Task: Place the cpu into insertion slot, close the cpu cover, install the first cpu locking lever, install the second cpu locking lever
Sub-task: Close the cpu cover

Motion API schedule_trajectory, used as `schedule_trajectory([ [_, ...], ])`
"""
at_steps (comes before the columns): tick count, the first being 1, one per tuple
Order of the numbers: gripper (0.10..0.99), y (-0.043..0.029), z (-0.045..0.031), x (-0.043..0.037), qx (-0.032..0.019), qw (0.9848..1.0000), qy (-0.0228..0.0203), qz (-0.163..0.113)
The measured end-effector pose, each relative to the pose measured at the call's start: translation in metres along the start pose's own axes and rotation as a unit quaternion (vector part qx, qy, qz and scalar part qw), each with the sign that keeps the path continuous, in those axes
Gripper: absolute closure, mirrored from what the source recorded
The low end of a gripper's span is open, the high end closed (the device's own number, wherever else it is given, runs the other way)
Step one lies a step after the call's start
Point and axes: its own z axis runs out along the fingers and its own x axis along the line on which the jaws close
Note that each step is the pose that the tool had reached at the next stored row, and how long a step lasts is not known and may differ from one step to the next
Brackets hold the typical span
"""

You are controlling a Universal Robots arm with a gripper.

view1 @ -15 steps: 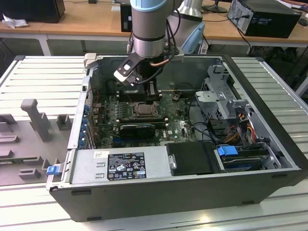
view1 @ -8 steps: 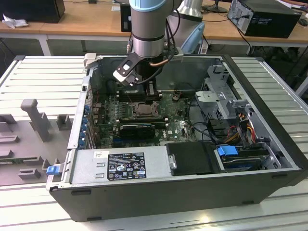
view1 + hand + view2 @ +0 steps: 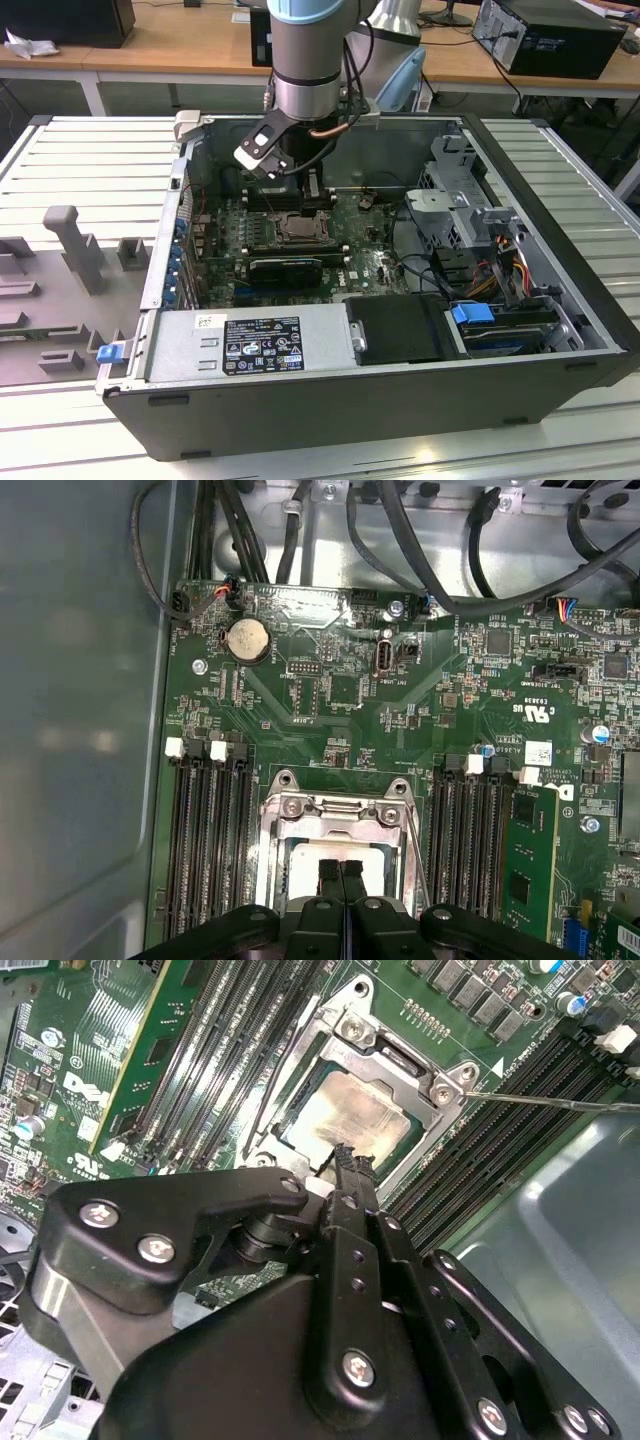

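One open computer case (image 3: 350,405) lies on the ribbed tabletop (image 3: 80,170) across the middle of the exterior view, and my arm reaches into it from the upper centre of that frame. On the green motherboard (image 3: 340,710) the insertion slot (image 3: 392,1055) is filled. The cpu (image 3: 345,1115) sits in it, pale top up, and the cpu cover (image 3: 335,805) lies flat around it, with the chip showing through its window.

I judge those two steps done. One thin locking lever (image 3: 560,1101) stands out away from the frame, so I judge the levers not yet latched.

My tool (image 3: 340,872) has its tips pressed together and holds nothing. It hangs right over the chip, but I cannot tell if it touches.

A black label (image 3: 262,345) and a small white sticker (image 3: 205,321) sit on the grey box at lower centre of the exterior view. White lettering is printed on the board.
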Motion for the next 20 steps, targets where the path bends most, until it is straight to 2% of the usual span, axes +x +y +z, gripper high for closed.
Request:
schedule_trajectory([
  [13, 0.98, -0.0026, -0.0001, 0.0002, 0.0, 1.0, 0.0, 0.0],
  [20, 0.98, -0.01, 0.0017, 0.0005, 0.0, 1.0, -0.0001, 0.0],
])
